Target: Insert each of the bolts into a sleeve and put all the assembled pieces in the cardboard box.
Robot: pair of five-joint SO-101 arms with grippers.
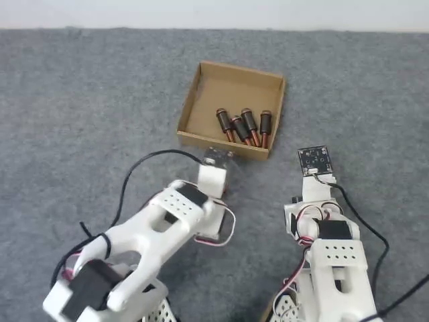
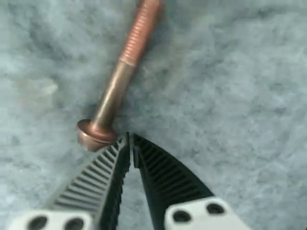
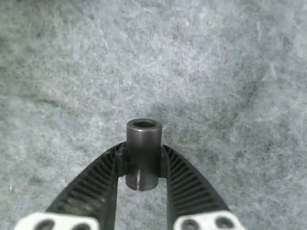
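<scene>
A copper bolt [image 2: 118, 84] lies flat on the grey carpet, its flanged head just beyond the tips of my left gripper [image 2: 130, 139], which is shut with nothing between its fingers. My right gripper [image 3: 142, 152] is shut on a dark sleeve [image 3: 143, 153], holding it upright with the bore facing up. In the high view the cardboard box [image 1: 201, 100] sits at the back centre with several assembled pieces [image 1: 244, 127] lying inside. The left arm [image 1: 213, 176] stands just in front of the box, the right arm [image 1: 315, 194] to its right.
Grey carpet [image 1: 80, 100] covers the whole table, with open room to the left and right of the box. Black cables [image 1: 131, 181] trail from both arms near the front.
</scene>
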